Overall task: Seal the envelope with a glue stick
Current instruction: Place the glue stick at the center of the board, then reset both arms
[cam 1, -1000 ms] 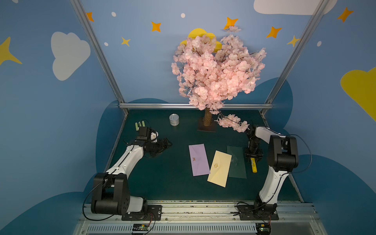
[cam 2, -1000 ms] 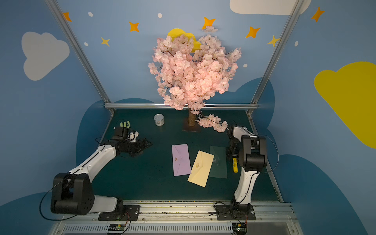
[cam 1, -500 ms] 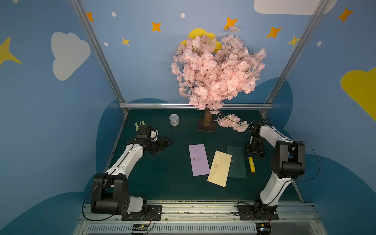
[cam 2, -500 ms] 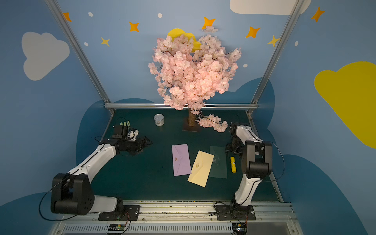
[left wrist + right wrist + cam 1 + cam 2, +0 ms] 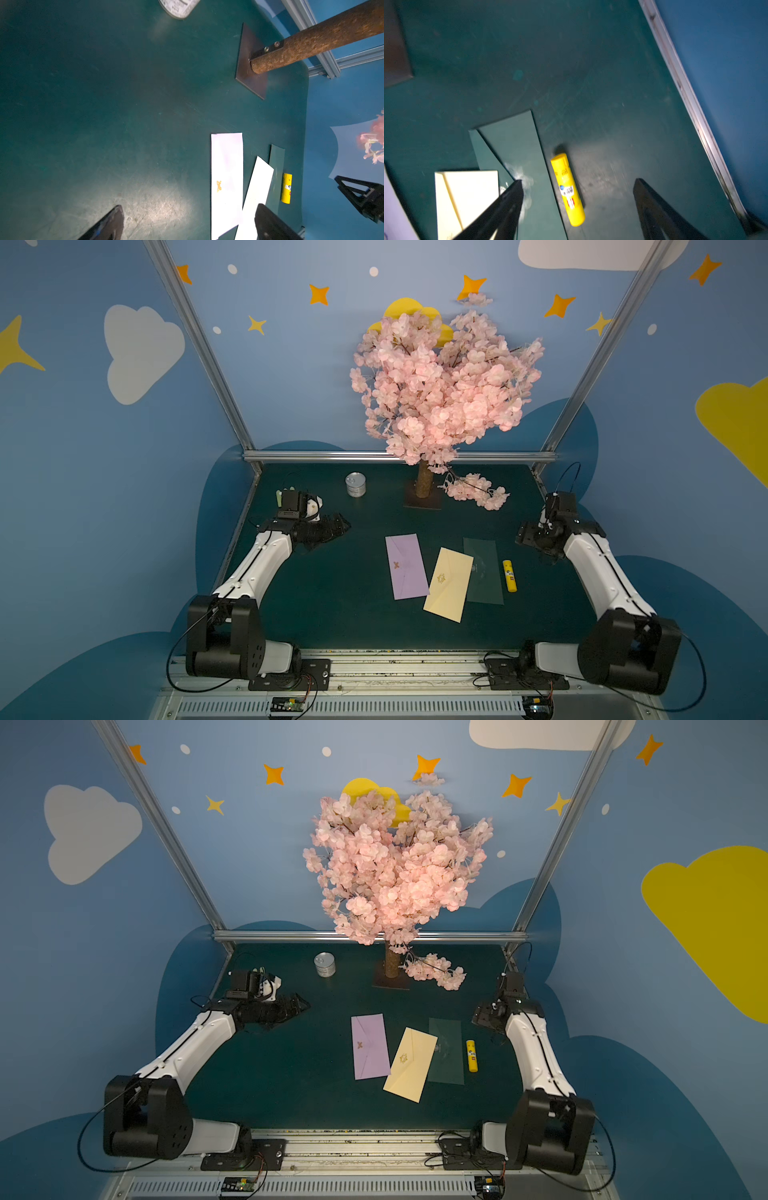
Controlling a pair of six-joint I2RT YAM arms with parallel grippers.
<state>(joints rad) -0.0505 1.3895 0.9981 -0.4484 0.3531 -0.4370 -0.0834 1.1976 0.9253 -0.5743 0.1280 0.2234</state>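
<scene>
The glue stick point(image 5: 509, 576) lies flat near the bench's point(image 5: 332, 605) right edge, just beside the green envelope point(image 5: 482, 572), within easy reach of the right gripper point(image 5: 577, 180), which hangs wide apart and empty toward the back edge, while the left gripper point(image 5: 189, 206), also spread and empty, waits by the left edge, probably to keep clear.

Off-task items: pink cherry-blossom tree point(image 5: 444, 381) at back centre, with its rough brown trunk point(image 5: 311, 39) upright on a dark square base plate point(image 5: 434, 504). A low blossom sprig point(image 5: 478, 491) sits just beside the plate. A silver tin can point(image 5: 355, 484) stands upright near the tree, apart from it. All are on the dark green mat point(image 5: 332, 572), with an aluminium rail point(image 5: 332, 456) along the back edge.
</scene>
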